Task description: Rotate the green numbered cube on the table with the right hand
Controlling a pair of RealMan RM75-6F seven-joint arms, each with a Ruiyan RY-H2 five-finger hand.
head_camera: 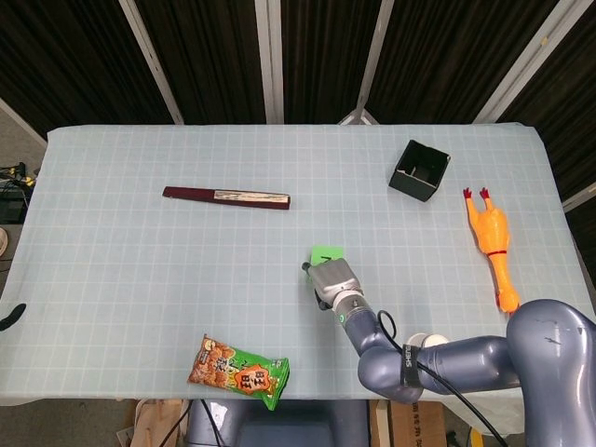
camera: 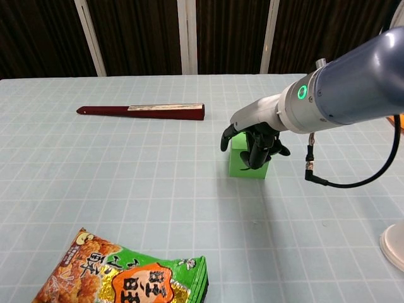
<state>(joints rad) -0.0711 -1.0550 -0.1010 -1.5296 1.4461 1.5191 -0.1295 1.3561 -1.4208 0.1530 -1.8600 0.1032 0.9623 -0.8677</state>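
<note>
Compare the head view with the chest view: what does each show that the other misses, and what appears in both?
Only the head view shows the black open box and the orange rubber chicken. Only the chest view shows the dark fingers draped over the near face of the green cube. Both show the right hand on the cube, the closed dark red folding fan, the green and orange snack bag and the pale grid-patterned tablecloth.
</note>
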